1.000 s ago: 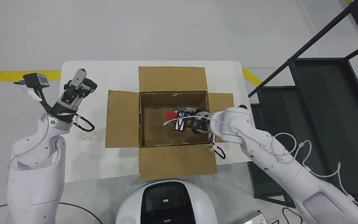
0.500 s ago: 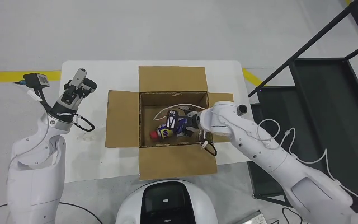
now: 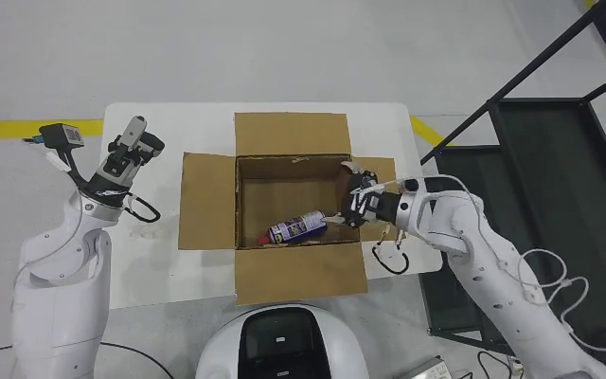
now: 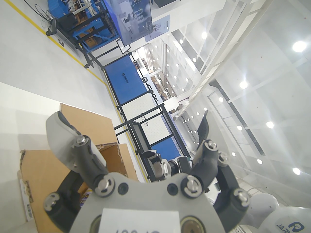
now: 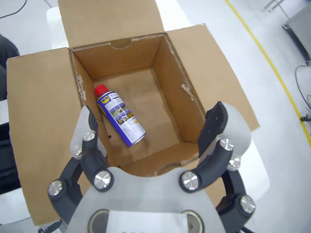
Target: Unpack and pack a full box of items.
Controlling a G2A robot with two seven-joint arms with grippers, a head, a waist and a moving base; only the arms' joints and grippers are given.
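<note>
Since a second ago the right arm has drawn back from the middle of the box to its right rim. The can it was carrying then now lies loose on the box floor. The left arm has not moved.

One left gripper (image 3: 139, 135) (image 4: 131, 127) hangs over the left end of the table (image 3: 194, 121), well apart from the box and tilted up toward the ceiling. Its two fingers stand wide apart with nothing between them and touch nothing.

One cardboard box (image 3: 292, 133) (image 5: 36, 98) sits at the middle of the table, with all four flaps folded outward.

One can (image 3: 296, 227) (image 5: 120, 120) is inside it: blue, with a red cap, lying on its side on the floor. It is just beside the wall nearest the robot, and its cap points left. Whether it touches that wall cannot be told.

One right gripper (image 3: 350, 204) (image 5: 151, 115) hovers over the box's right wall, where the right flap begins, and looks down into the box. Its two fingers are spread wide and hold nothing. It is clear of the can, which lies to its left on the floor below.
</note>
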